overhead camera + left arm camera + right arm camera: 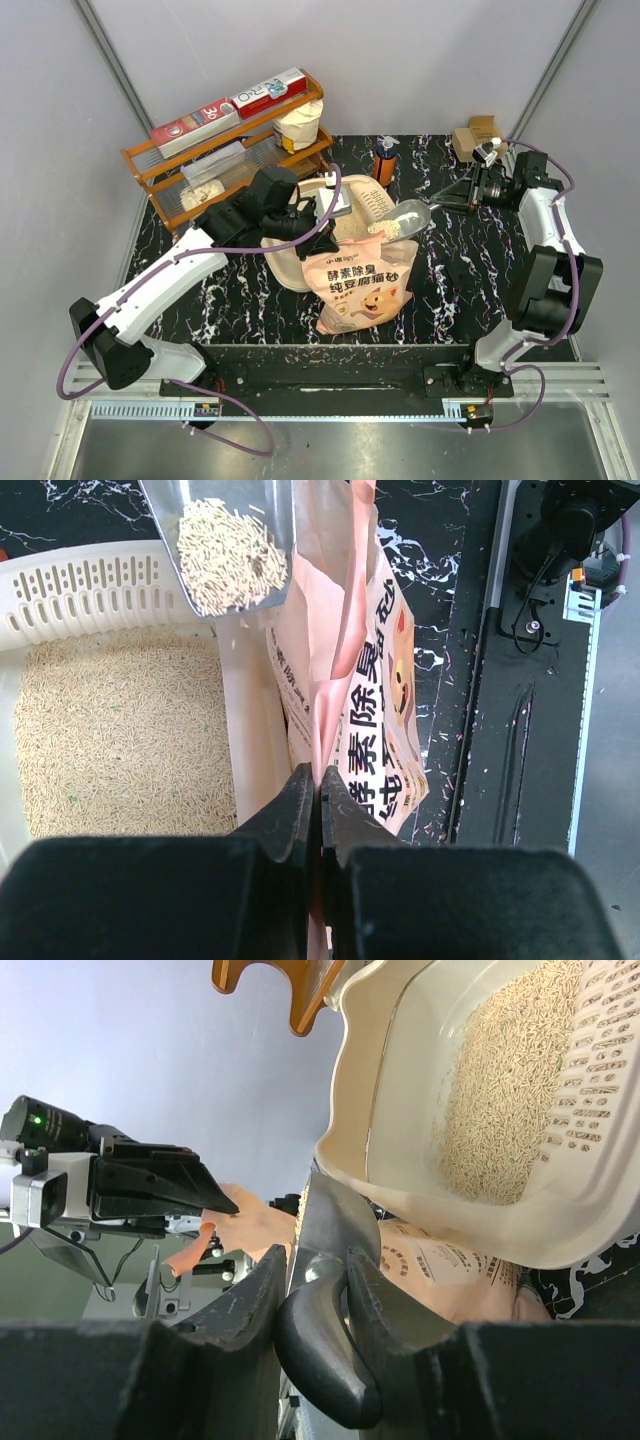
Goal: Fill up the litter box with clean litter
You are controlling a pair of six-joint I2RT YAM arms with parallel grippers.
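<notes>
The litter bag (362, 285) is pinched by the left end effector (320, 780), and the loaded scoop (405, 221) is clamped by the right end effector (318, 1290). Its litter (228, 552) may be spilled if tipped short of the litter box (100, 585) behind.

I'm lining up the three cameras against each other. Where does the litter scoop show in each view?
Top external: scoop right of centre, loaded, at the litter box's slotted end.
Left wrist: scoop at the top edge, left of centre, holding granules.
Right wrist: scoop bottom centre, edge-on, handle clamped in the right tool.
Shared landmark: the litter box's slotted end, in all three.
</notes>
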